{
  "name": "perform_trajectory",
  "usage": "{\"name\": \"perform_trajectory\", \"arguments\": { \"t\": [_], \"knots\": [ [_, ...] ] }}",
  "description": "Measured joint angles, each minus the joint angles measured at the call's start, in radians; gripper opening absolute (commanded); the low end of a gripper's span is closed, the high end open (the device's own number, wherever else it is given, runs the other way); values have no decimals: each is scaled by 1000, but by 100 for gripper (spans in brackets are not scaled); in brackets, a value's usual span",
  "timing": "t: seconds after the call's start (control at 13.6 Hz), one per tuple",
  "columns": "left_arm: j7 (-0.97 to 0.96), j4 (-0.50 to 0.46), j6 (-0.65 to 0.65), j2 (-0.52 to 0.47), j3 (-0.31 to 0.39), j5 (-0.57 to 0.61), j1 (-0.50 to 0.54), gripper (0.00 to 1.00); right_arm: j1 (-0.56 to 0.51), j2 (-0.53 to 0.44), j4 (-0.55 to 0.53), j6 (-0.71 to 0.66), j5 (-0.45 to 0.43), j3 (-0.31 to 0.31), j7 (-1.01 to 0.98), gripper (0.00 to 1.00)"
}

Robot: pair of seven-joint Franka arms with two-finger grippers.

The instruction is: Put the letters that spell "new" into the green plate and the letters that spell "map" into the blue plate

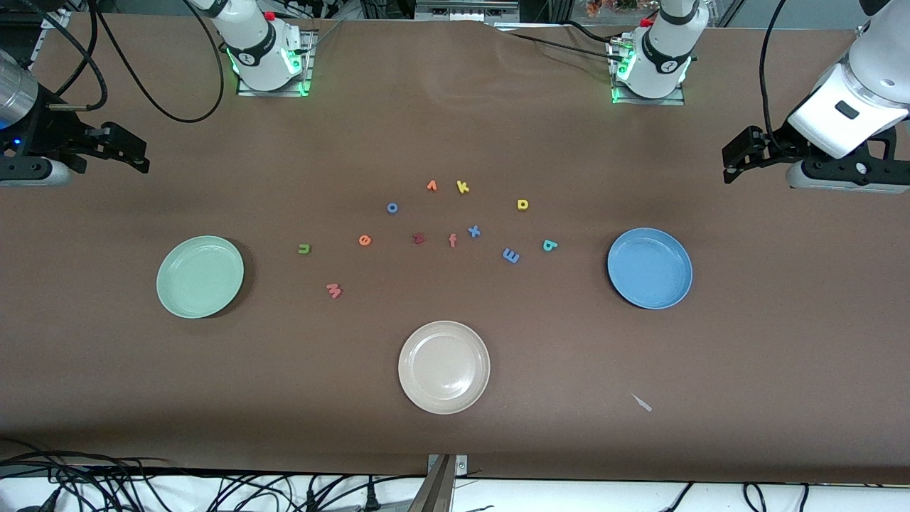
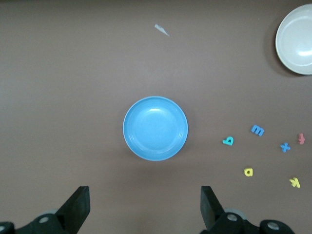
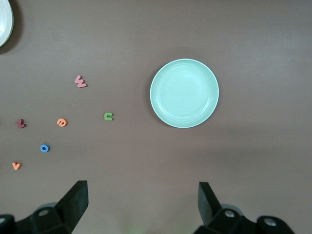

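Note:
The green plate (image 1: pixel 200 276) (image 3: pixel 184 93) lies toward the right arm's end of the table, the blue plate (image 1: pixel 650 268) (image 2: pixel 155 127) toward the left arm's end. Between them lie the olive n (image 1: pixel 304 248) (image 3: pixel 108 116), orange e (image 1: pixel 365 240) (image 3: pixel 62 122), pink w (image 1: pixel 333 290) (image 3: pixel 80 81), blue m (image 1: pixel 510 255) (image 2: pixel 257 130), teal a (image 1: pixel 549 245) (image 2: pixel 227 141) and yellow p (image 1: pixel 522 205) (image 2: pixel 248 171). My right gripper (image 1: pixel 138 158) (image 3: pixel 143 202) hangs open and empty over bare table by the green plate. My left gripper (image 1: pixel 732 162) (image 2: pixel 145 204) hangs open and empty by the blue plate.
A beige plate (image 1: pixel 443 366) sits nearest the front camera. Other letters lie among the task's: dark red z (image 1: pixel 419 238), orange f (image 1: pixel 452 240), blue x (image 1: pixel 473 231), yellow k (image 1: pixel 463 187), orange v (image 1: pixel 431 185), blue o (image 1: pixel 392 208). A white scrap (image 1: pixel 642 402) lies near the front edge.

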Motion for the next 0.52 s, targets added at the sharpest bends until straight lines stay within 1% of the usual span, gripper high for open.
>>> {"name": "perform_trajectory", "arguments": {
  "t": [0.52],
  "knots": [
    [1, -1, 18, 11, 0, 0, 9, 100, 0, 0, -2, 0, 0, 0, 0, 100]
  ]
}}
